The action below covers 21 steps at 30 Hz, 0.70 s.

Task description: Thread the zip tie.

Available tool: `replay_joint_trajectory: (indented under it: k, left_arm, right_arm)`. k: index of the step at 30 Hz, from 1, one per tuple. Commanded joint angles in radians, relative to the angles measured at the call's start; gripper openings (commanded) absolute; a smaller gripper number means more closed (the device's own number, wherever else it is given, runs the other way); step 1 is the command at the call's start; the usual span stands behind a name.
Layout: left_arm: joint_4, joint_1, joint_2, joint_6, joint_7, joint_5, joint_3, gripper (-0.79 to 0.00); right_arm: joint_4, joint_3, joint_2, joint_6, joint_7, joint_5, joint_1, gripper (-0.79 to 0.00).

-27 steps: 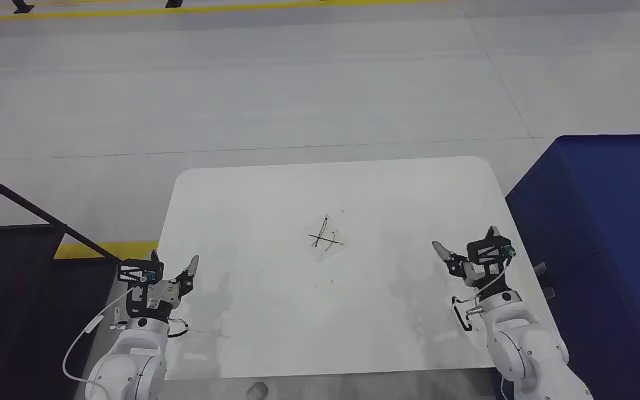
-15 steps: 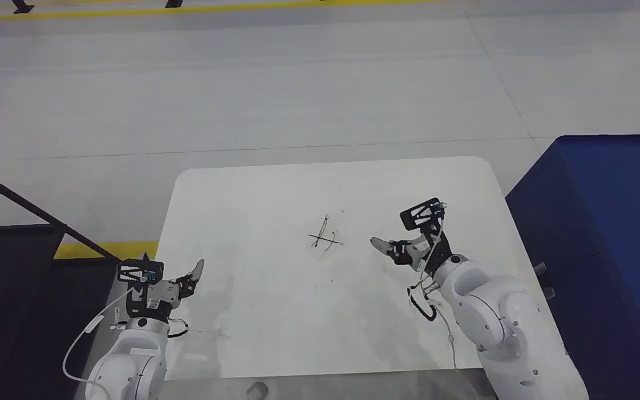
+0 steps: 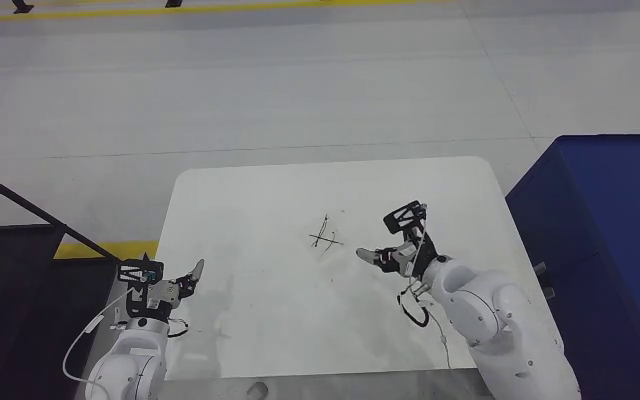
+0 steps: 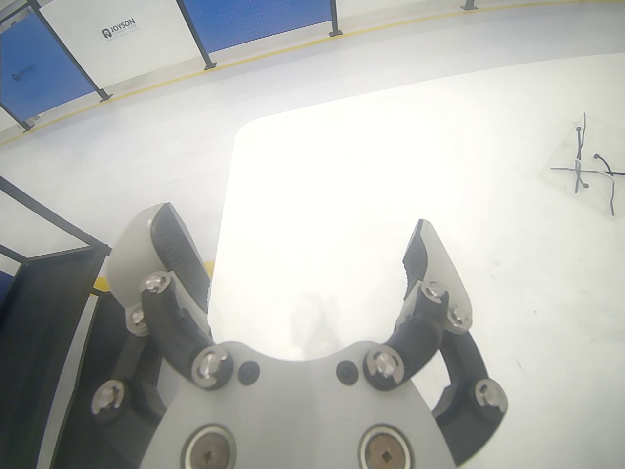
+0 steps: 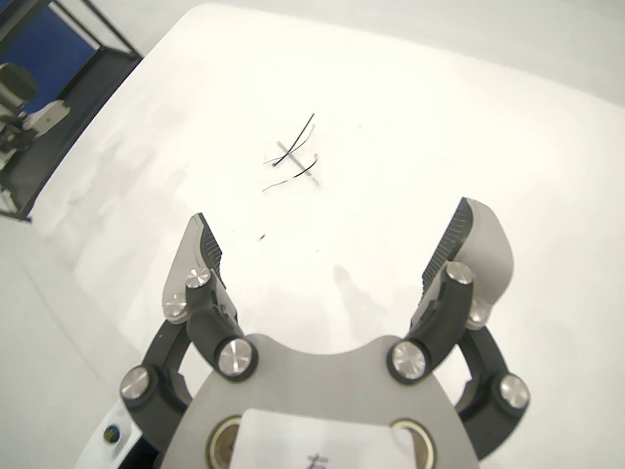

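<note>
Right hand (image 3: 380, 257): spread wide, gripping nothing, touching nothing. Held above the worktop (image 3: 250, 200) near its centre, just beside the zip ties (image 3: 324, 238), at their 4 o'clock. In the right wrist view, ribbed pads (image 5: 442, 241) well apart, with bare worktop between and the zip ties (image 5: 295, 156) ahead, clear of both tips.

Left hand (image 3: 180, 278): likewise wide open and empty. Placed at the worktop's left edge, at 8 o'clock of the zip ties and well apart from them.

Zip ties: lying at the worktop's centre as thin black strands crossed over a pale grey strip (image 5: 298, 163). Untouched by either hand.

Against 0.9 s ago: right hand brought in from the worktop's right edge, at 3 o'clock, toward the centre. Nearer the zip ties again than 0.5 s ago, with the same wide opening throughout. Slight further opening of the left hand, otherwise in place. Zip ties unmoved.

Hard to make out: number of strands, which end is head and which tail, and whether any strand already passes through a head. All too fine to tell. In the left wrist view, zip ties (image 4: 583, 168) cut off at the picture's edge.
</note>
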Motion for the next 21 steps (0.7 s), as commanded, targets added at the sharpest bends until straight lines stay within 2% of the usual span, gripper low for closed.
replay_joint_trajectory:
  k: [1,5,7,12,13,21]
  left_arm:
    - [0.0,0.0,0.0,0.0,0.0,0.0,0.0,0.0]
    - [0.0,0.0,0.0,0.0,0.0,0.0,0.0,0.0]
    - [0.0,0.0,0.0,0.0,0.0,0.0,0.0,0.0]
    - [0.0,0.0,0.0,0.0,0.0,0.0,0.0,0.0]
    - [0.0,0.0,0.0,0.0,0.0,0.0,0.0,0.0]
    - [0.0,0.0,0.0,0.0,0.0,0.0,0.0,0.0]
  right_arm:
    - [0.07,-0.031,-0.009,0.081,0.189,0.138,0.132,0.0]
    - [0.329,-0.19,-0.05,0.248,0.465,0.33,0.48,0.0]
    - [0.523,-0.282,-0.082,0.326,0.567,0.421,0.658,0.0]
    - [1.032,-0.526,-0.193,0.352,0.592,0.791,0.976,0.0]
    - [1.079,-0.552,-0.207,0.352,0.592,0.831,1.004,0.0]
    - [1.079,-0.552,-0.207,0.352,0.592,0.831,1.004,0.0]
